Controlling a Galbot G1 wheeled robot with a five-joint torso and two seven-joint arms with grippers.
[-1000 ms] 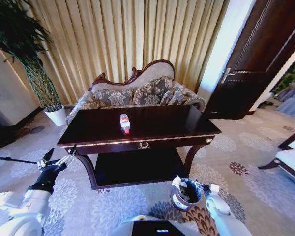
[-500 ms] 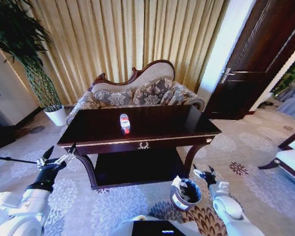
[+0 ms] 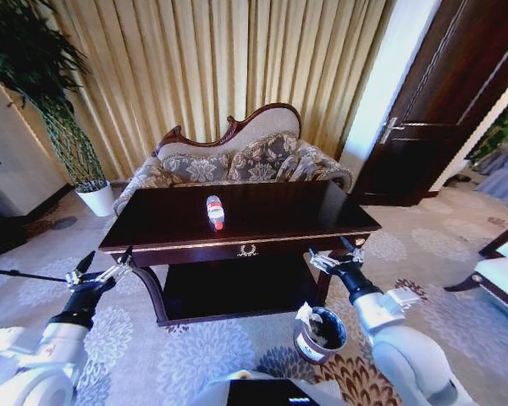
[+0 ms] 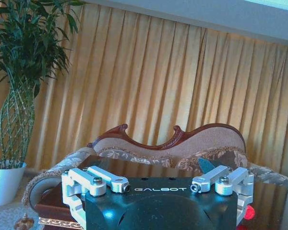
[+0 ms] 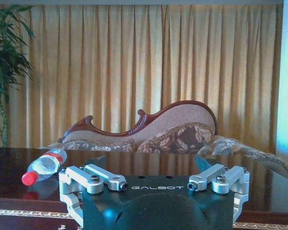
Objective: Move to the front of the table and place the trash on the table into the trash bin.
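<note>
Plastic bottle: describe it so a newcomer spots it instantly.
Find the dark reddish-brown table in front of the floral sofa. Lying on its side near the middle of the tabletop is a small clear plastic bottle, red-capped with a red-and-white label.

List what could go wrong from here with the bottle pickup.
The bottle lies on its side on the glossy table, so it may roll when nudged. The open right gripper sits above the table's front edge and could strike it. The trash bin stands close under that arm.

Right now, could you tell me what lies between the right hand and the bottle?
Only bare tabletop: in the right wrist view, the table runs clear from the right hand to the bottle.
</note>
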